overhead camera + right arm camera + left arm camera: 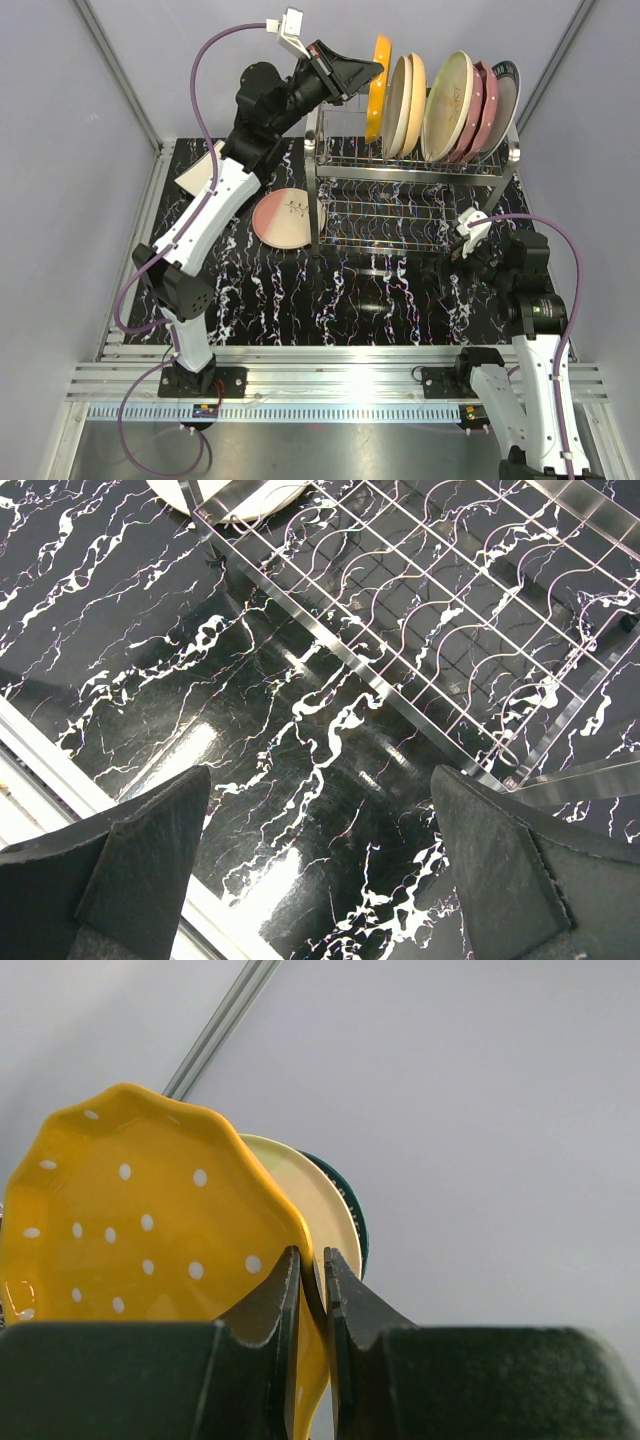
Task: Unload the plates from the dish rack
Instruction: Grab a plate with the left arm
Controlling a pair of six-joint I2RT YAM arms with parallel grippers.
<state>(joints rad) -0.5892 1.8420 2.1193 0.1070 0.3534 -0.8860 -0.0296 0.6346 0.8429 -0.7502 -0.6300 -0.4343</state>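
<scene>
Pinching the wavy rim of the yellow plate with white dots (130, 1220), the left end effector (312, 1270) is almost closed. This plate stands upright at the left end of the row on the upper tier of the shiny chrome wire dish rack (415, 172); whether its lower edge sits between the tines I cannot tell. The right end effector (320, 790) is spread wide with nothing between its fingers, low over the black marbled desk (300, 290) just beside the rack's lower tier. Behind the yellow plate, a cream plate (320, 1200) and a dark-rimmed plate (356, 1215) show only as slivers. A pink-cream twig-motif plate (285, 218) lies flat on the desk left of the rack. The left arm reaches up and far forward; the right arm is bent low.
</scene>
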